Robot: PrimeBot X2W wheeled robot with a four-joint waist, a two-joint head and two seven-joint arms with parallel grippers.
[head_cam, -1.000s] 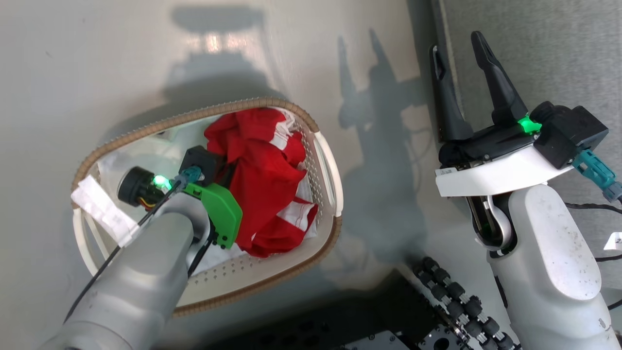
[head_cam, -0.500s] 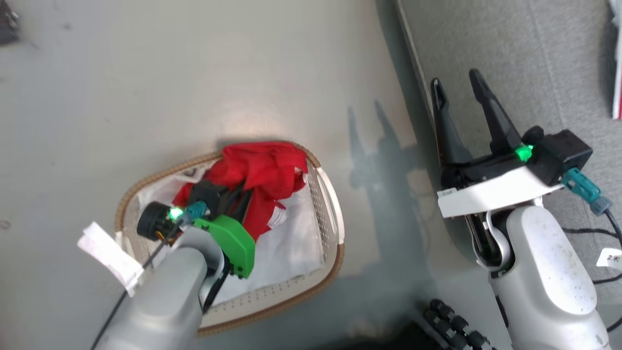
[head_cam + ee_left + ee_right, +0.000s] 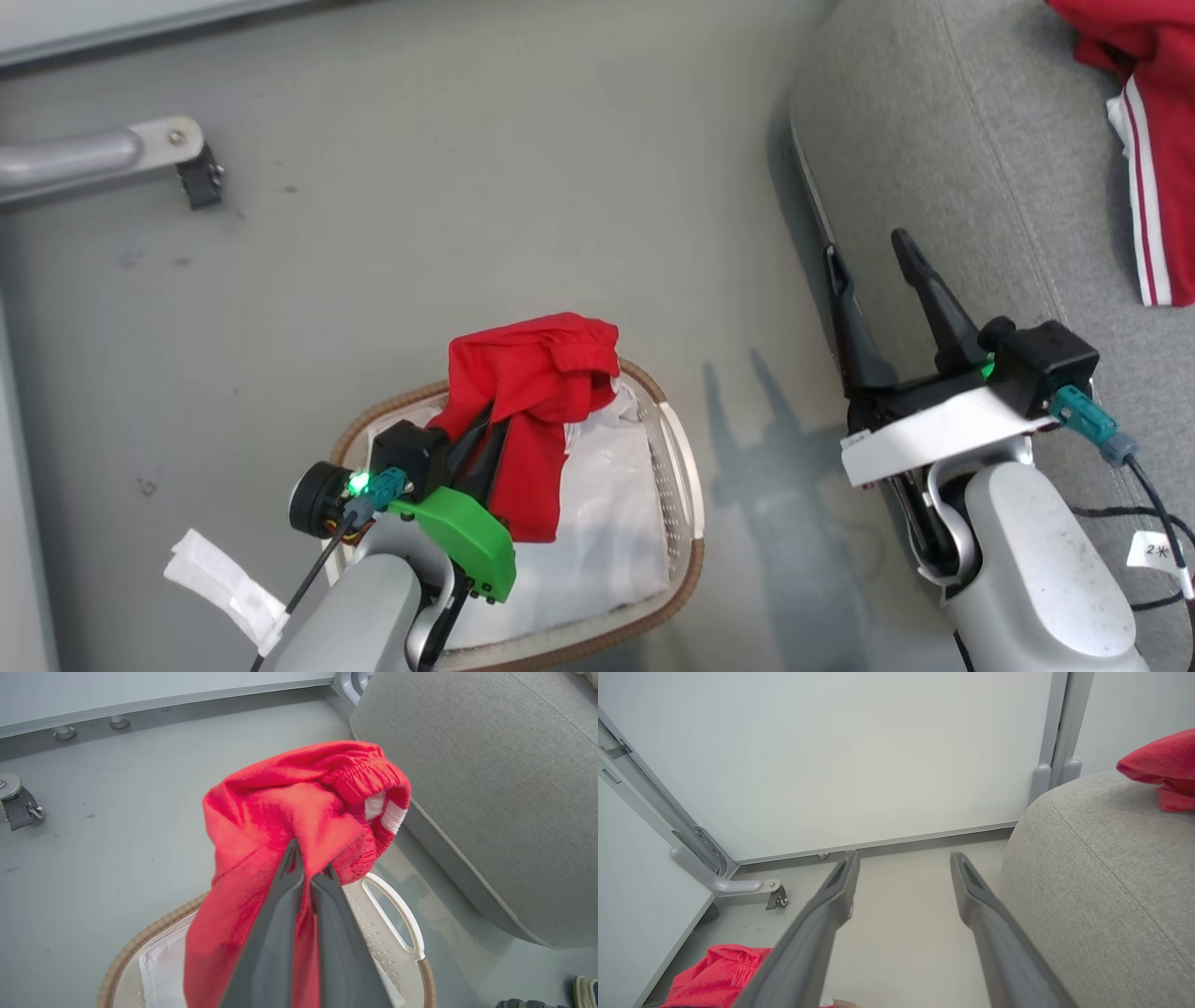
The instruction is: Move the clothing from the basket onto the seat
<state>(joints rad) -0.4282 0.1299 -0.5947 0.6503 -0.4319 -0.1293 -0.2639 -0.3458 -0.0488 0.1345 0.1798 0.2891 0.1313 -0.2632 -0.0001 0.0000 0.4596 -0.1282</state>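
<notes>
My left gripper [image 3: 490, 420] is shut on a red garment [image 3: 532, 392], which hangs lifted above the white basket [image 3: 677, 485]; its elastic waistband with white trim bulges over the fingertips [image 3: 299, 854]. The basket's white cloth liner [image 3: 607, 523] lies bare below. A second red garment [image 3: 1153, 140] with white stripes rests on the grey seat [image 3: 934, 140] at the upper right, and its corner [image 3: 1162, 770] shows in the right wrist view. My right gripper [image 3: 868, 257] hangs open and empty at the seat's near edge.
A grey metal frame leg with a caster [image 3: 191, 168] stands on the floor at the upper left. A white wall panel [image 3: 831, 756] rises behind the seat. Bare grey floor [image 3: 467, 187] lies between basket and seat.
My left gripper has raised the red garment out of the basket, leaving the liner bare. The head camera has tilted up, bringing more of the seat and the other garment into sight.
</notes>
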